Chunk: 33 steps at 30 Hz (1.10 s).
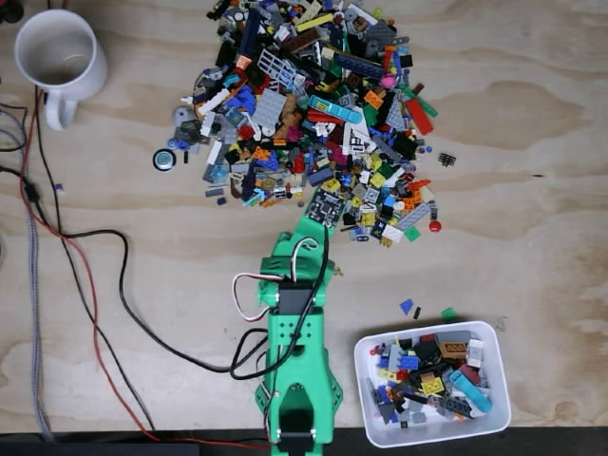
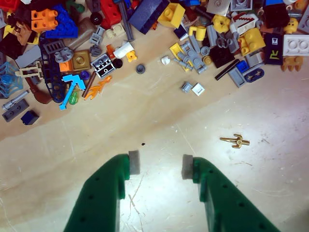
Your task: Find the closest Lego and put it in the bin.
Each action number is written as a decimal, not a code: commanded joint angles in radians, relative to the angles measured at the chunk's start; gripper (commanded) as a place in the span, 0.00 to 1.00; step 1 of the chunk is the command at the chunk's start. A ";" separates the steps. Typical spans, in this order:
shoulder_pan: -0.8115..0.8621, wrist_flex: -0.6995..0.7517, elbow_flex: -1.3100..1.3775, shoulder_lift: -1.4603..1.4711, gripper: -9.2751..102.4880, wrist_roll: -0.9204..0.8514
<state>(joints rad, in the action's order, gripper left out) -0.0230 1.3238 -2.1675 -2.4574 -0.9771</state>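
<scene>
In the fixed view, the green printed arm (image 1: 297, 356) reaches up the pale plywood worktop (image 1: 532, 190) to the near edge of a big heap of mixed plastic Lego pieces (image 1: 313, 114). The shallow white rectangular plastic bin (image 1: 432, 383), partly filled with bricks, sits at lower right beside the arm. A white ceramic mug (image 1: 57, 59) stands upper left.

In the wrist view, the green tool (image 2: 160, 164) hangs open and empty above bare wood. A small gold Lego piece (image 2: 235, 141) lies just right of it, with the heap's edge beyond.
</scene>
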 commanded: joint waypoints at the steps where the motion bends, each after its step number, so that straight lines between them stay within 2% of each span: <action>1: 0.026 -0.031 0.041 0.035 0.20 0.063; 12: 0.023 -0.078 0.049 0.094 0.21 0.095; 17: 0.011 -0.250 0.138 0.374 0.21 0.230; 20: 0.008 -0.302 0.267 0.566 0.22 0.322; 26: 0.005 -0.316 0.509 0.848 0.23 0.423; 33: 0.028 -0.327 0.666 1.069 0.22 0.479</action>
<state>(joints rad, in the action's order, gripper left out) -0.0061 1.0124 -1.6260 -1.4128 -0.5231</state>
